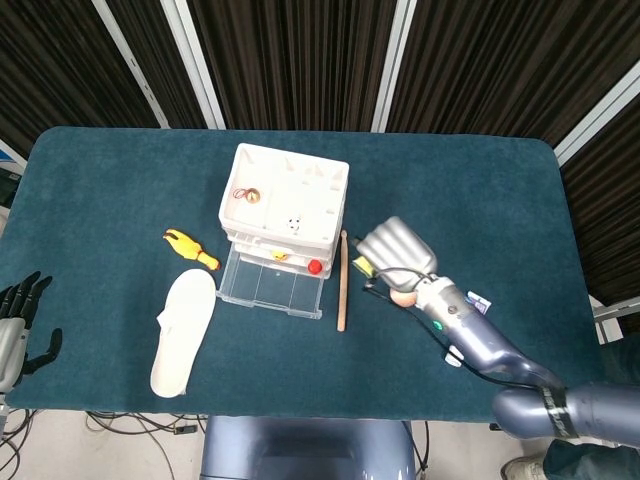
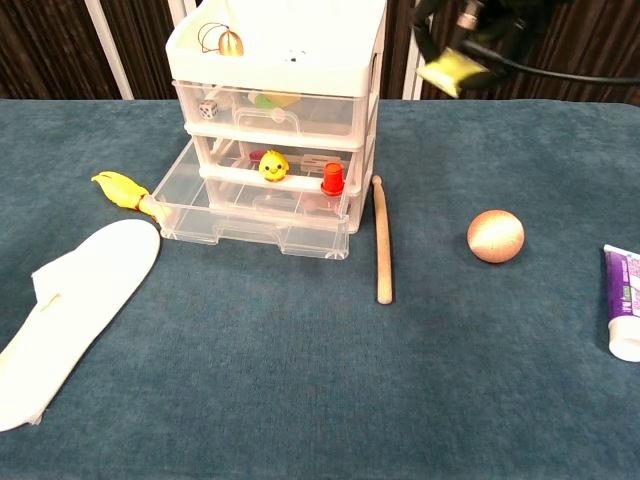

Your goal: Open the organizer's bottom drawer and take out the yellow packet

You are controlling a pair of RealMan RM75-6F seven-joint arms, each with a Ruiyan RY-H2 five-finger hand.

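Note:
The white organizer (image 1: 285, 195) (image 2: 280, 100) stands mid-table with its clear bottom drawer (image 1: 270, 285) (image 2: 255, 215) pulled out toward me. My right hand (image 1: 397, 255) (image 2: 470, 35) hovers in the air just right of the organizer and holds the yellow packet (image 1: 362, 267) (image 2: 447, 70) above the table. My left hand (image 1: 20, 325) hangs at the table's near left edge, fingers spread, holding nothing. The chest view does not show the left hand.
A wooden stick (image 1: 342, 280) (image 2: 382, 240) lies right of the drawer. A peach ball (image 2: 495, 236), a purple-and-white tube (image 2: 625, 300), a white insole (image 1: 183, 332) (image 2: 70, 300) and a yellow rubber chicken (image 1: 190, 247) (image 2: 120, 188) lie around.

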